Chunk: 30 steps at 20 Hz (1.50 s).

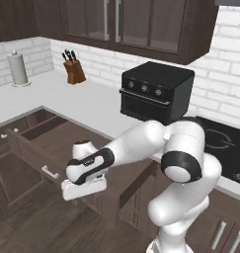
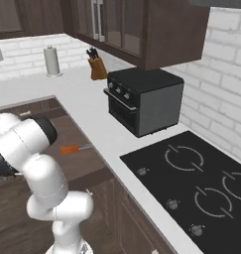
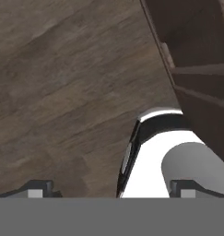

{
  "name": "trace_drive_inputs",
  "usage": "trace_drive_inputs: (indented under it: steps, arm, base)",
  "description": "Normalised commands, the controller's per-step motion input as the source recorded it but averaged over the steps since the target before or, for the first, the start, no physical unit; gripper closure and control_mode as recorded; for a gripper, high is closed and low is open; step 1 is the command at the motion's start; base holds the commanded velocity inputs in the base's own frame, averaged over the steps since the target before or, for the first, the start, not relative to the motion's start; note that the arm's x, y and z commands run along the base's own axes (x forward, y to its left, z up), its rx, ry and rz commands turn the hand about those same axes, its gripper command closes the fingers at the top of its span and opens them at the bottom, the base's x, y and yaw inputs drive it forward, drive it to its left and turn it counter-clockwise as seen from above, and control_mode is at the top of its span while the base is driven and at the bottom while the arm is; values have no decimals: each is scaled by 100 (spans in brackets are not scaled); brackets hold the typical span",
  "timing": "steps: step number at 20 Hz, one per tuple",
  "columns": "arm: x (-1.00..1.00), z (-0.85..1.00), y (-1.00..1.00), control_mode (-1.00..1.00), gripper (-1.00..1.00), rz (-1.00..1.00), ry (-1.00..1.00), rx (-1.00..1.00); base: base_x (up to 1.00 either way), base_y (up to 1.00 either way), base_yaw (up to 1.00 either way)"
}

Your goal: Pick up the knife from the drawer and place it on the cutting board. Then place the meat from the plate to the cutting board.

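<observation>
OK, my gripper hangs low in front of the drawer, fingers spread about as wide as they go, nothing btwn them, looking down at wood floor. Knife lies flat inside the open drawer, near the counter-side edge. Orange handle twd the front of the drawer as right base view shows it, thin silvery blade pointing twd the counter, so long axis runs at a steep angle to the counter edge. Prob light and rigid; blade likely slick and thin, so I'd take it across the handle, mid-length, jaws square to that axis. Lying flat on the drawer bottom, so I'd expect little clearance under it.
</observation>
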Motion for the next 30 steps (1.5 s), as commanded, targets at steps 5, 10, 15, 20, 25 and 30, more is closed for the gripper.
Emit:
trace_drive_inputs:
  steps: [5,10,15,20,25,30]
  arm:
    - [22,99,6,-100,-100,1,1,3]
    - [95,97,-64,-100,-100,-4,9,9]
    - [100,10,-30,-100,-100,-36,8,-1]
    - [100,-44,19,-100,-100,-56,1,-14]
    - [83,-48,20,-100,-100,-55,-7,-20]
    - [73,-7,0,-100,-100,-36,-4,-13]
  base:
    - [0,0,0]
    - [0,0,0]
    - [0,0,0]
    - [0,0,0]
    - [0,0,0]
    - [0,0,0]
